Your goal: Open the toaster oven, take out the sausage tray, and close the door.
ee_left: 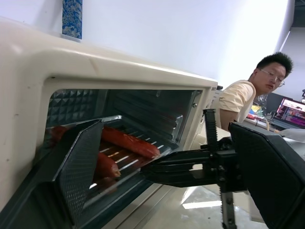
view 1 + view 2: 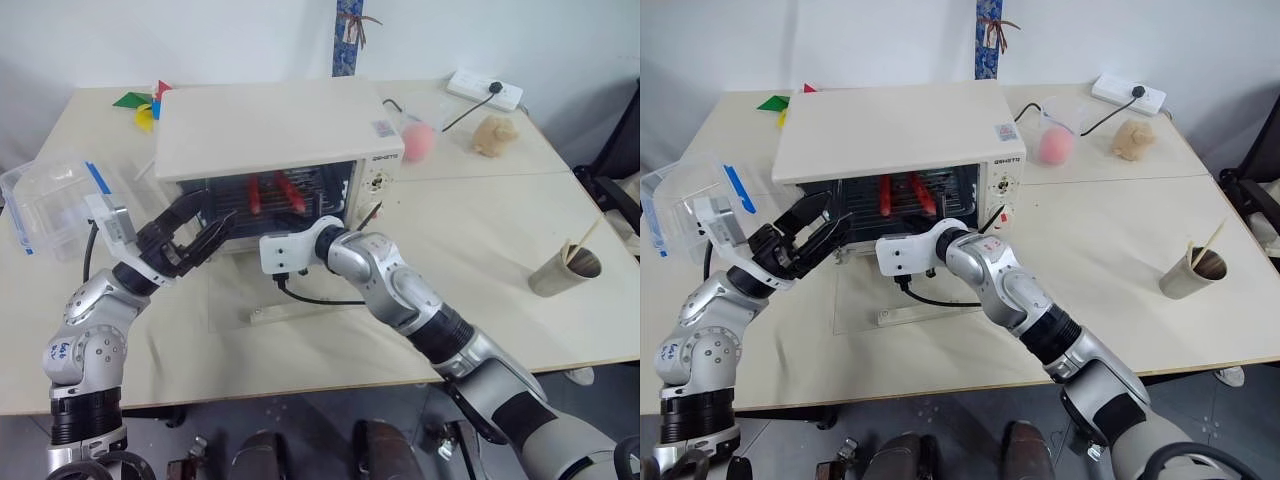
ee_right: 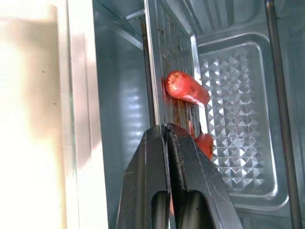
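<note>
The cream toaster oven (image 2: 270, 130) stands mid-table with its door (image 2: 235, 292) folded down flat onto the table in front. Inside, the sausage tray (image 1: 164, 149) holds red sausages (image 2: 285, 190). My right gripper (image 3: 164, 128) reaches into the opening and is shut on the tray's front rim. Its black fingers (image 1: 181, 169) meet the rim in the left wrist view. My left gripper (image 2: 213, 212) hovers open at the left of the opening, just off the tray, with nothing between its fingers.
A clear plastic box with blue clips (image 2: 50, 205) sits left of the oven. Behind it on the right are a pink ball (image 2: 420, 140), a plush toy (image 2: 495, 135) and a power strip (image 2: 485, 90). A metal cup with sticks (image 2: 565, 270) stands far right. A person (image 1: 248, 95) sits beyond the table.
</note>
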